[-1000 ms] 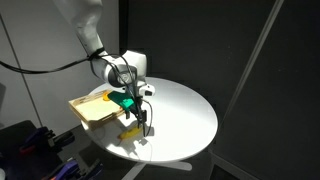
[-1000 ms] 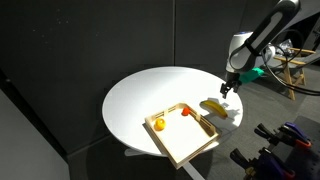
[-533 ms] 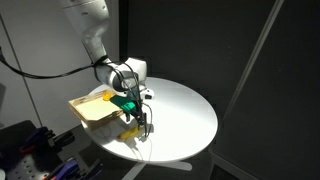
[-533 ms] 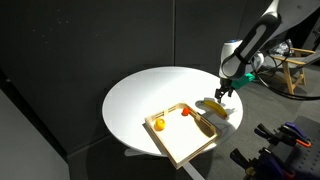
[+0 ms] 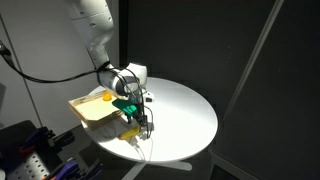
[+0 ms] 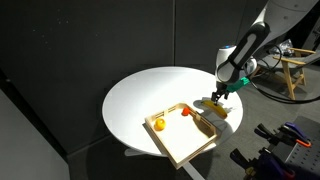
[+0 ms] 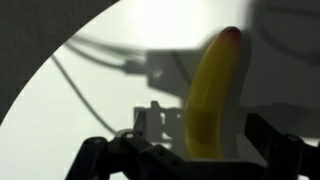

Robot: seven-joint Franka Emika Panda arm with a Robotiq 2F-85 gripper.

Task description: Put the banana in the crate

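Round, smooth white table (image 6: 150, 85), filling mid-frame in both exterior views. On its lower edge, shallow rectangular crate (image 6: 185, 142) of pale wood, low-rimmed. Just right of the crate, black metal gripper (image 6: 216, 97) low over the tabletop; jaws spread wide, clamping nothing. Between them in the wrist view, curved glossy yellow banana (image 7: 210, 95), flat on the table, outside the crate. Inside the crate, small round orange ball (image 6: 158, 124).
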